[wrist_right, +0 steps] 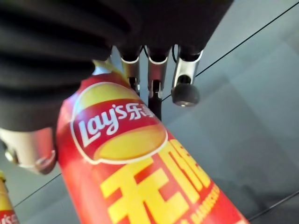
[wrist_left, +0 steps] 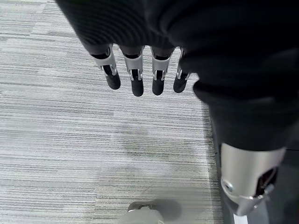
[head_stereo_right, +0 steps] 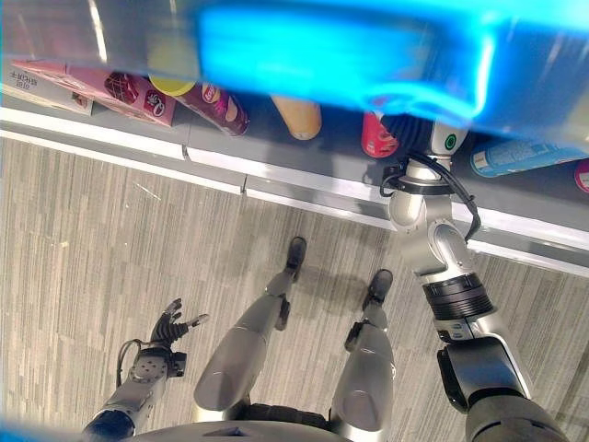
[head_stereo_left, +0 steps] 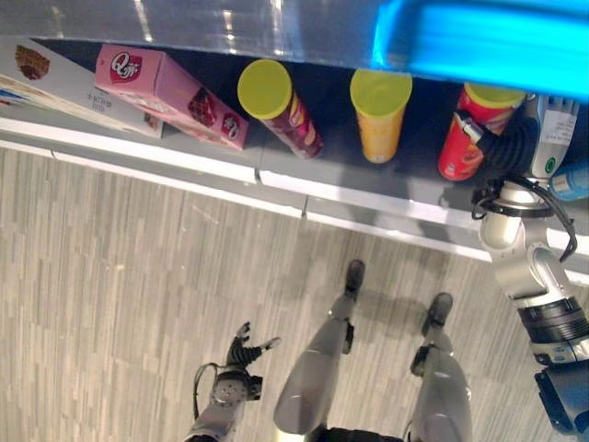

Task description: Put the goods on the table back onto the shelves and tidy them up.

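Upper right of the left eye view: right hand (head_stereo_left: 512, 138) is up on the shelf (head_stereo_left: 386, 180), against the red chip can (head_stereo_left: 465, 138). Right wrist view shows what the head views don't: fingers (wrist_right: 156, 79) and thumb wrapped round that red can, can close against the palm. Left of it on the shelf stand an orange chip can (head_stereo_left: 379, 115) and a tilted dark red chip can (head_stereo_left: 281, 109), both yellow-lidded, then a pink box (head_stereo_left: 170, 94) standing upright. Lower left: left hand (head_stereo_left: 241, 354) hangs over the wood-grain floor (head_stereo_left: 110, 276); left wrist view shows its fingers (wrist_left: 135, 77) straight, holding nothing.
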{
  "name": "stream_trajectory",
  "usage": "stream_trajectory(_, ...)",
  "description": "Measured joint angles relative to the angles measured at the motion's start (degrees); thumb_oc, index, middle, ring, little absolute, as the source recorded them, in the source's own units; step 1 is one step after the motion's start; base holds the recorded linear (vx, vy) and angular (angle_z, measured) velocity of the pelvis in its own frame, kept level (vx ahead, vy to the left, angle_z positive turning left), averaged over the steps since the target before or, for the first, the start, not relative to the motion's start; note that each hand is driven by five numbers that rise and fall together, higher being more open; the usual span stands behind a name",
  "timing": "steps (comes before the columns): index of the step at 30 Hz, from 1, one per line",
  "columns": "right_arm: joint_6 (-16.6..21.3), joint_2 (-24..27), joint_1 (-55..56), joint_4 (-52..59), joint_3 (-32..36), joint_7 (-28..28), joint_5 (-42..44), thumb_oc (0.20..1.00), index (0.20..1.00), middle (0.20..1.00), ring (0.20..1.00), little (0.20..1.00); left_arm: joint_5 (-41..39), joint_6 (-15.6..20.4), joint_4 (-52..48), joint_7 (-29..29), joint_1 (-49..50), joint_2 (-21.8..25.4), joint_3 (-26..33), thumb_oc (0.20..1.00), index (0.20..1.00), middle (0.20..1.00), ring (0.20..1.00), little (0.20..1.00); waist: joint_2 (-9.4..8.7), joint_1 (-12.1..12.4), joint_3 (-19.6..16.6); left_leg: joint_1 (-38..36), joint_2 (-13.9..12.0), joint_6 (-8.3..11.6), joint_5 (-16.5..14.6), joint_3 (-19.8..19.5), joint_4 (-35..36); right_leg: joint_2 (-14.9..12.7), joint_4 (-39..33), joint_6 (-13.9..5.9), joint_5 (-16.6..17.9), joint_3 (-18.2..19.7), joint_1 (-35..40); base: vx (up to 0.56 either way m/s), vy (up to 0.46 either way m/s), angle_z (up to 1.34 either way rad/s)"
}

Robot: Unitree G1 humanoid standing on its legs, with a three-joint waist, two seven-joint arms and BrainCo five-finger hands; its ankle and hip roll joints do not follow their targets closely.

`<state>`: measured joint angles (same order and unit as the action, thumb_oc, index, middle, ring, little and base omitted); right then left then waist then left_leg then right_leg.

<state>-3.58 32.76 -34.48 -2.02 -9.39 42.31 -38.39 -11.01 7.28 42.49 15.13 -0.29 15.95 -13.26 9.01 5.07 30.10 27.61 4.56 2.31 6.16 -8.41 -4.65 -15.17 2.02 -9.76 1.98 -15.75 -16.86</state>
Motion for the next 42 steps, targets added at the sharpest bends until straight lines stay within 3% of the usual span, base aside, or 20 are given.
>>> stream_trajectory(1, 0.0, 0.0, 0.1, 0.1, 0.1, 0.1, 0.0, 0.586, 0.586, 0.586, 0.586, 0.586, 0.0, 0.0, 0.0, 0.0, 0.0, 0.0, 0.0, 1.000, 1.000, 1.000, 1.000, 1.000, 0.00, 0.0, 0.0, 0.0, 0.0, 0.00, 0.0, 0.0, 0.0, 0.0, 0.0, 0.01, 0.0, 0.0, 0.0, 0.00, 0.000, 0.00)
stream_trajectory(2, 0.0, 0.0, 0.2, 0.1, 0.1, 0.1, 0.0, 0.809, 0.809, 0.809, 0.809, 0.809, 0.0, 0.0, 0.0, 0.0, 0.0, 0.0, 0.0, 1.000, 1.000, 1.000, 1.000, 1.000, 0.00, 0.0, 0.0, 0.0, 0.0, 0.00, 0.0, 0.0, 0.0, 0.0, 0.0, 0.01, 0.0, 0.0, 0.0, 0.00, 0.000, 0.00)
stream_trajectory(3, 0.1, 0.0, 0.6, 0.2, 0.1, 0.1, 0.0, 0.959, 0.959, 0.959, 0.959, 0.959, 0.0, 0.0, 0.0, 0.0, 0.0, 0.0, 0.0, 1.000, 1.000, 1.000, 1.000, 1.000, 0.00, -0.1, 0.0, 0.0, 0.0, 0.00, 0.0, 0.0, 0.0, 0.0, 0.0, 0.00, 0.0, 0.0, 0.0, 0.00, 0.000, 0.00)
stream_trajectory(4, 0.1, 0.0, 1.5, 0.6, 0.1, 0.2, 0.0, 1.000, 1.000, 1.000, 1.000, 1.000, 0.0, 0.0, 0.0, 0.1, 0.0, 0.0, 0.0, 1.000, 1.000, 1.000, 1.000, 1.000, 0.00, -0.1, 0.0, 0.0, 0.0, 0.00, 0.0, 0.0, -0.1, 0.0, 0.1, -0.04, 0.0, 0.0, 0.0, 0.00, 0.000, 0.00)
stream_trajectory(21, 1.4, -1.3, 9.8, 6.2, 2.3, 0.0, 0.7, 1.000, 1.000, 1.000, 1.000, 1.000, 0.1, -0.4, 0.0, 0.5, -0.2, 0.0, 0.0, 1.000, 1.000, 1.000, 1.000, 1.000, -0.03, -3.3, 0.0, -0.2, 0.0, 0.20, -0.2, 0.6, -1.5, -0.1, 1.1, -0.06, -0.1, 0.6, 0.2, 0.00, 0.000, 0.00)
stream_trajectory(27, 3.2, -1.0, 12.1, 8.6, 2.3, -2.0, 2.8, 1.000, 1.000, 1.000, 1.000, 1.000, 0.2, -0.6, 0.5, 0.4, -0.8, -0.1, 0.2, 1.000, 1.000, 1.000, 1.000, 1.000, -0.48, -3.9, 0.2, -4.3, -0.4, 0.21, -1.0, 1.3, -1.4, 0.2, -0.1, 0.08, 0.3, 0.8, 4.6, 0.04, -0.022, -0.05)
stream_trajectory(29, 3.5, -0.9, 13.1, 8.8, 1.3, -3.8, 3.9, 1.000, 1.000, 1.000, 1.000, 1.000, 0.6, -1.6, 1.7, 0.4, -1.3, 0.0, 0.7, 1.000, 1.000, 1.000, 1.000, 1.000, -1.64, -4.2, 0.4, -7.3, -0.6, -0.13, -1.4, 1.6, -1.2, 0.8, -1.2, -0.15, 0.7, 0.9, 7.8, 0.07, -0.020, -0.11)
stream_trajectory(30, 4.5, -0.9, 14.5, 10.1, 0.5, -5.5, 5.4, 1.000, 1.000, 1.000, 1.000, 1.000, 1.0, -1.7, 3.0, 0.4, -1.3, 0.0, 1.9, 1.000, 1.000, 1.000, 1.000, 1.000, -3.21, -4.1, -0.1, -9.5, -1.1, -0.03, -1.8, 2.0, -0.5, 0.8, -2.1, 0.13, 0.6, 1.3, 9.7, 0.11, -0.031, -0.28)
stream_trajectory(32, 6.3, -1.2, 16.1, 12.0, -1.6, -6.8, 6.0, 1.000, 1.000, 1.000, 1.000, 1.000, 1.1, -2.3, 4.3, 0.3, -0.2, 0.7, 3.4, 1.000, 1.000, 1.000, 1.000, 1.000, -6.98, -5.1, -3.0, -10.4, -2.3, 0.26, -2.1, 3.1, 0.6, 1.7, -3.0, 0.46, 0.7, 2.4, 9.7, 0.11, -0.028, -0.30)
stream_trajectory(34, 6.9, -1.1, 17.4, 12.6, -1.9, -9.4, 7.5, 1.000, 1.000, 1.000, 1.000, 1.000, 1.3, -3.0, 6.6, 0.3, -0.9, 0.1, 4.7, 1.000, 1.000, 1.000, 1.000, 1.000, -8.69, -6.3, -4.1, -11.9, -2.7, 0.30, -2.1, 3.3, 1.2, 2.2, -4.0, 0.50, 1.3, 2.3, 11.3, 0.09, -0.009, -0.15)
stream_trajectory(36, 7.8, -1.1, 19.4, 12.6, -2.5, -12.0, 9.6, 1.000, 1.000, 1.000, 1.000, 1.000, 1.7, -3.1, 7.6, 0.2, -0.3, 0.1, 4.7, 1.000, 1.000, 1.000, 1.000, 1.000, -10.37, -6.3, -7.8, -13.5, -3.5, 0.29, -2.1, 4.8, 3.0, 2.8, -4.8, 0.74, 1.5, 3.7, 11.6, 0.08, -0.003, -0.34)
stream_trajectory(39, 8.3, -1.1, 21.6, 12.7, -2.6, -14.9, 11.2, 1.000, 1.000, 1.000, 1.000, 1.000, 2.8, -3.0, 8.8, 0.2, -0.5, 0.0, 4.9, 1.000, 1.000, 1.000, 1.000, 1.000, -11.11, -6.8, -10.3, -16.9, -4.1, -0.01, -1.8, 5.9, 4.9, 3.3, -6.4, 0.94, 1.7, 4.1, 14.3, 0.07, -0.013, -0.24)
stream_trajectory(40, 9.6, -1.0, 23.0, 13.0, -2.8, -17.6, 13.5, 1.000, 1.000, 1.000, 1.000, 1.000, 3.3, -3.0, 9.7, 0.2, 0.2, -0.2, 4.8, 1.000, 1.000, 1.000, 1.000, 1.000, -10.92, -6.9, -13.0, -18.1, -4.6, 0.01, -1.9, 6.7, 5.9, 3.7, -7.2, 1.00, 1.8, 5.3, 14.8, 0.09, -0.020, -0.31)
stream_trajectory(42, 10.2, 1.1, 23.6, 13.5, -3.5, -21.3, 16.8, 1.000, 1.000, 1.000, 1.000, 1.000, 3.5, -3.7, 10.5, -0.2, -0.5, -0.5, 5.3, 1.000, 1.000, 1.000, 1.000, 1.000, -10.53, -8.0, -13.5, -19.8, -4.9, 0.33, -1.9, 6.7, 7.2, 4.1, -7.5, 1.07, 1.8, 5.2, 16.0, 0.09, -0.015, -0.15)
